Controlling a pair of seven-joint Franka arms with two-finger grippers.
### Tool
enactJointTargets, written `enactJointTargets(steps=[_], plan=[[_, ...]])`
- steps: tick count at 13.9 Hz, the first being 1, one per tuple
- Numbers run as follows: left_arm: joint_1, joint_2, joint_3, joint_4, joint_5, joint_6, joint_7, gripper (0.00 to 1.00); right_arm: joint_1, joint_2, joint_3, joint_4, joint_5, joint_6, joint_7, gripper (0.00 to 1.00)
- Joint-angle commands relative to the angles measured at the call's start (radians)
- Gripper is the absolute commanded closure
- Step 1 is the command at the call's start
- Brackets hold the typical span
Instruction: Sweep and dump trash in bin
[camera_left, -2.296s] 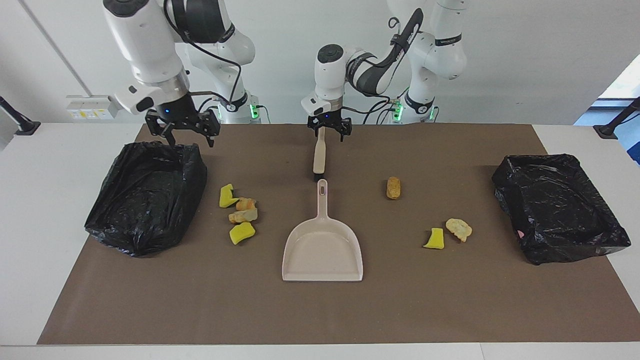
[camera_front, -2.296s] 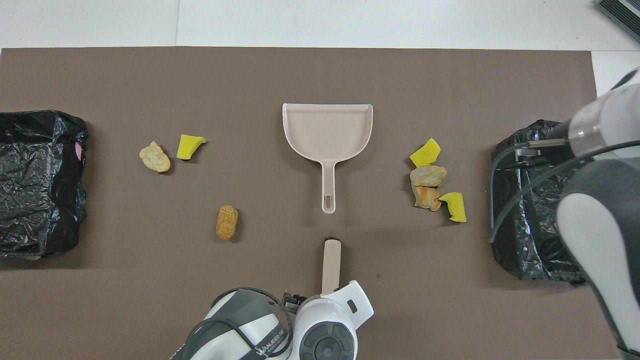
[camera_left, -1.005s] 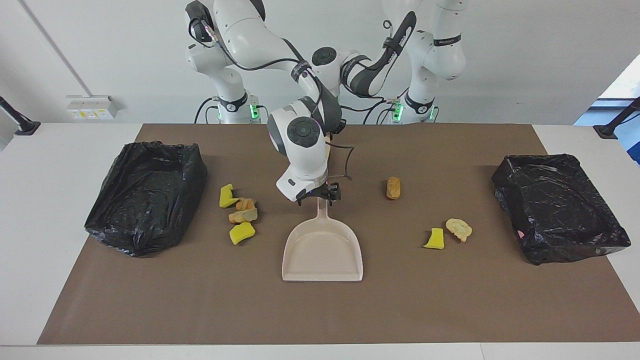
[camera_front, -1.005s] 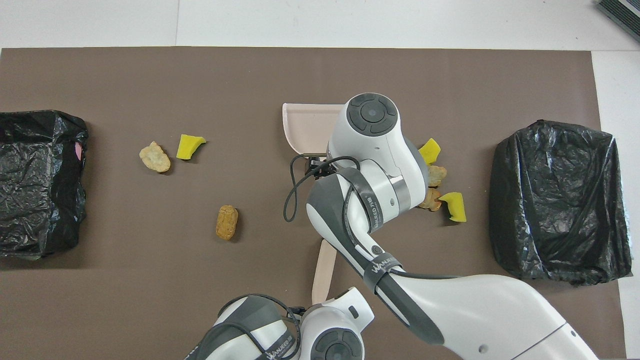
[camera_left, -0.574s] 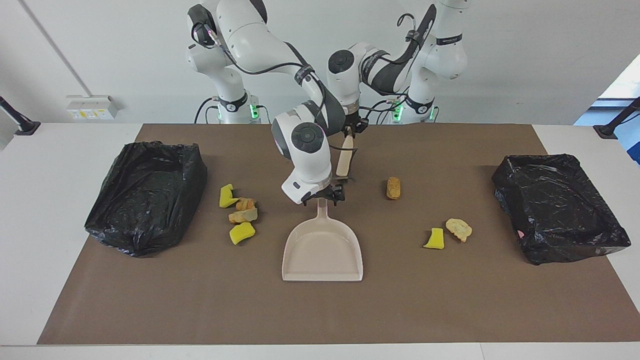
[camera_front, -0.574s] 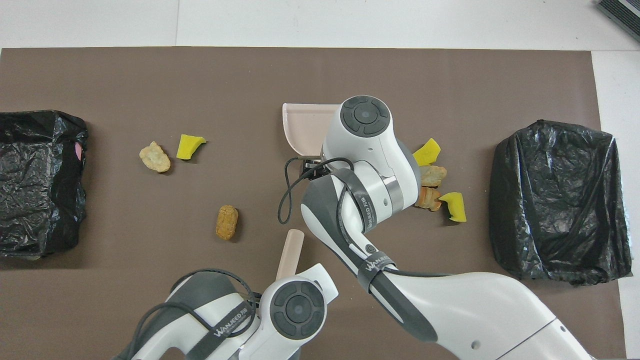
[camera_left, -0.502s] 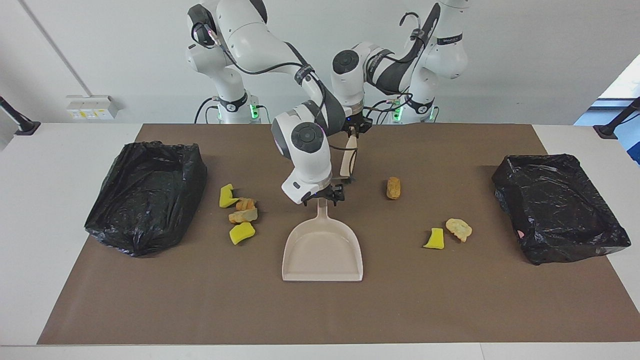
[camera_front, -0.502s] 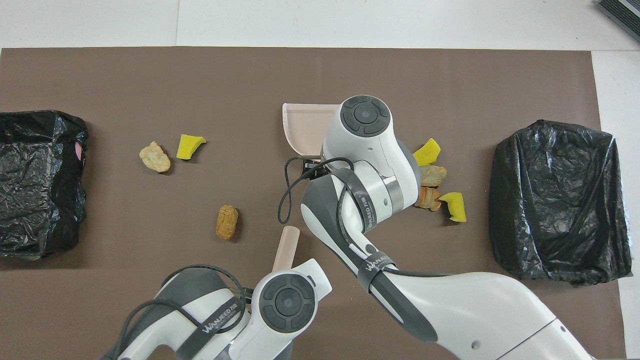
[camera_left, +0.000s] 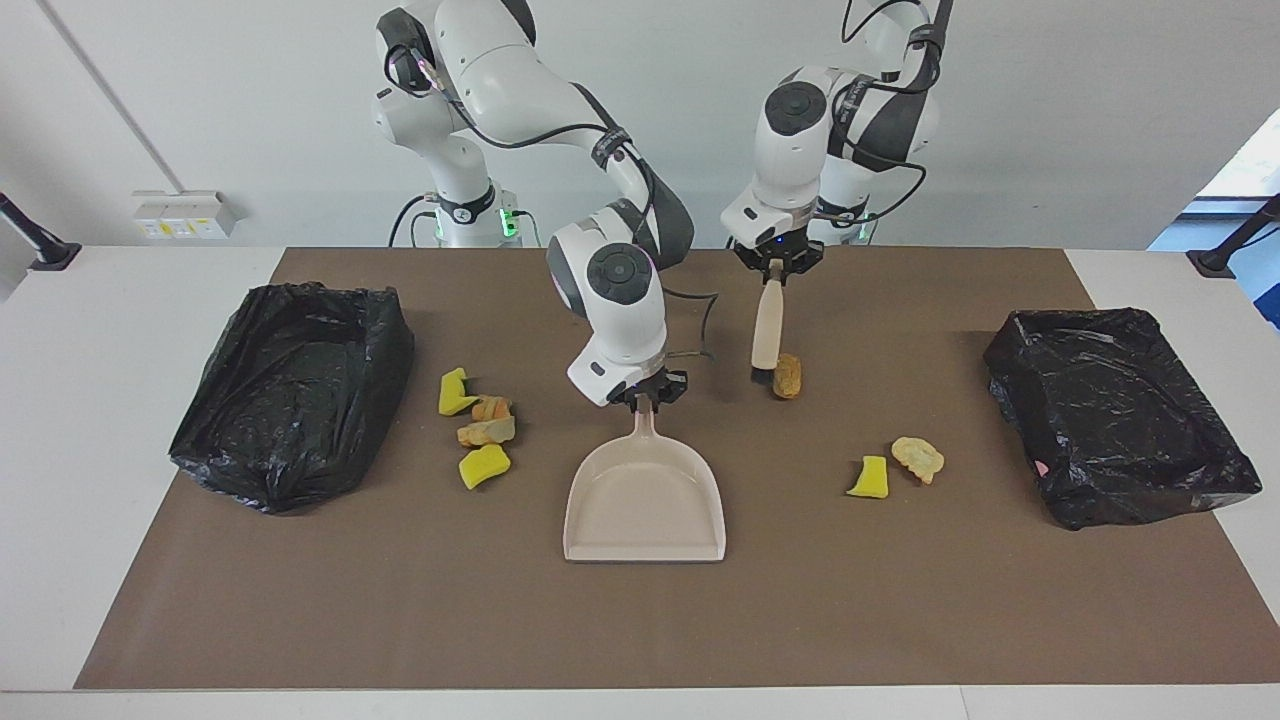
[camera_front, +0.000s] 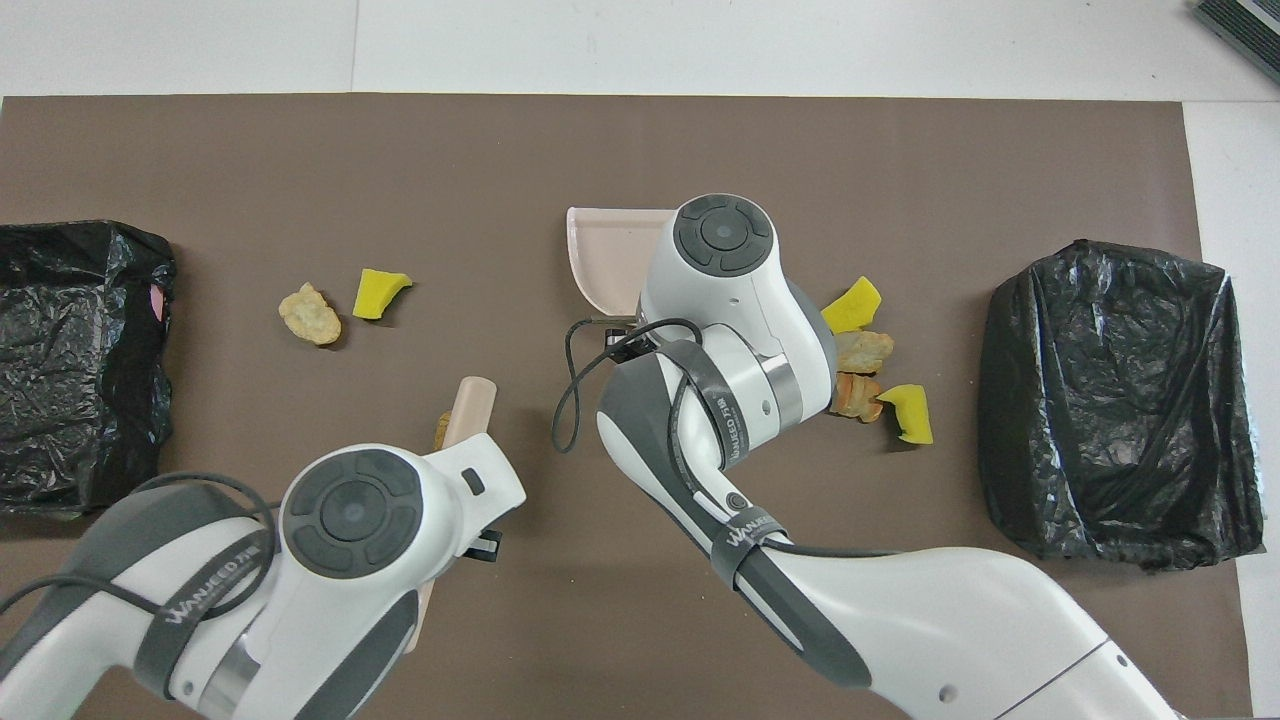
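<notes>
My right gripper (camera_left: 643, 398) is shut on the handle tip of the beige dustpan (camera_left: 645, 500), which lies flat on the mat. My left gripper (camera_left: 775, 270) is shut on the brush (camera_left: 768, 325), which is held roughly level with its bristle end beside a brown trash chunk (camera_left: 788, 375). A yellow wedge (camera_left: 869, 478) and a tan chunk (camera_left: 918, 457) lie toward the left arm's end. Several scraps (camera_left: 482, 430) cluster beside the dustpan, toward the right arm's end. In the overhead view both wrists hide the fingers; the dustpan (camera_front: 605, 250) and brush (camera_front: 470, 405) partly show.
Two bins lined with black bags stand at the two ends of the brown mat: one (camera_left: 290, 390) at the right arm's end, the other (camera_left: 1115, 415) at the left arm's end. A black cable loops beside the right wrist (camera_left: 705, 330).
The left arm has carried the brush from the middle toward its own end, held up near the brown chunk. The right gripper's fingers have closed on the dustpan handle.
</notes>
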Motion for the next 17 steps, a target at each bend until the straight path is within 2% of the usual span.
enactJointTargets(steps=[1,3,6,8,11,14,17], plan=[[0.098,0.032,-0.013,0.035,0.044,0.022,0.104,1.00,-0.009,-0.009,0.005,0.046,-0.025,-0.099,-0.076,1.00],[0.187,0.087,-0.013,0.098,0.047,0.033,0.142,1.00,-0.023,-0.078,0.005,0.035,-0.040,-0.118,-0.145,1.00],[0.297,0.175,-0.013,0.179,0.049,0.084,0.246,1.00,-0.054,-0.166,0.003,-0.003,-0.036,-0.156,-0.445,1.00],[0.374,0.248,-0.013,0.228,0.049,0.149,0.286,1.00,-0.077,-0.193,0.003,-0.014,-0.039,-0.206,-0.567,1.00],[0.462,0.328,-0.013,0.313,0.047,0.194,0.339,1.00,-0.083,-0.215,0.000,-0.048,-0.057,-0.239,-0.866,1.00],[0.528,0.377,-0.013,0.324,0.047,0.214,0.341,1.00,-0.072,-0.252,0.003,-0.111,-0.143,-0.228,-1.087,1.00],[0.569,0.424,-0.013,0.318,0.047,0.269,0.341,1.00,-0.064,-0.285,0.003,-0.178,-0.148,-0.196,-1.127,1.00]])
